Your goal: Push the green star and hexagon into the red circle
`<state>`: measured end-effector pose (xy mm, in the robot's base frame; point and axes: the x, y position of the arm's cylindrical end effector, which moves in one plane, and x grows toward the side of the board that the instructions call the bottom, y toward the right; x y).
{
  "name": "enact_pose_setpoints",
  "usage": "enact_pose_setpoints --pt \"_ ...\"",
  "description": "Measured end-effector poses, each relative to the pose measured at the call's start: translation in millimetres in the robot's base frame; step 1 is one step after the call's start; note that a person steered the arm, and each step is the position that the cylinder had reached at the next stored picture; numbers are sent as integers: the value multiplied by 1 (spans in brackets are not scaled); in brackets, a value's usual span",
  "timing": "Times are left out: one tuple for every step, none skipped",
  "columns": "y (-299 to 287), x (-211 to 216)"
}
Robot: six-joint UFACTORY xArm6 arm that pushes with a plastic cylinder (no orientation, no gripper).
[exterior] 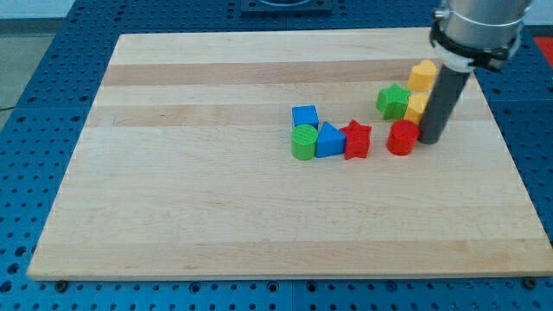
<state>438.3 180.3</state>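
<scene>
A: Entry. Where is my tip [430, 139]?

B: Lower end of the straight dark rod, down on the pale wooden worktop [216, 216], toward the view's upper right. There is no hand on this arm, so nothing opens, closes or is held; the rod only stands against the blocks.

A: Nearest block?

B: The red cylinder block [402, 137], the task's circle, sits just to the view's left of my tip, touching or almost touching it. I cannot tell which.

A: Next out?

B: A yellow block [416, 107], shape unclear, partly hidden by the rod, just above the red cylinder and against the rod's left side. Another yellow block, roughly heart-shaped, lies further toward the view's top, beside the rod's upper part.

A: The green star?

B: The green star block [393, 101] is up and to the view's left of my tip, touching the lower yellow block, near the red cylinder but above it.

A: Further away?

B: Well to the view's left of my tip, a tight cluster: red star block [357, 139], blue triangular block [329, 140], green cylinder block [304, 142], blue cube block [304, 116] at the cluster's top.
</scene>
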Motion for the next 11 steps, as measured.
enact_pose_setpoints --pt "-15 0" --pt "-15 0" --pt "10 -2" --pt "43 -2" --pt "67 -14" --pt "72 -36" --pt "46 -35" --pt "19 -35" --pt "10 -35" --pt "8 -35" --pt "-5 -35"
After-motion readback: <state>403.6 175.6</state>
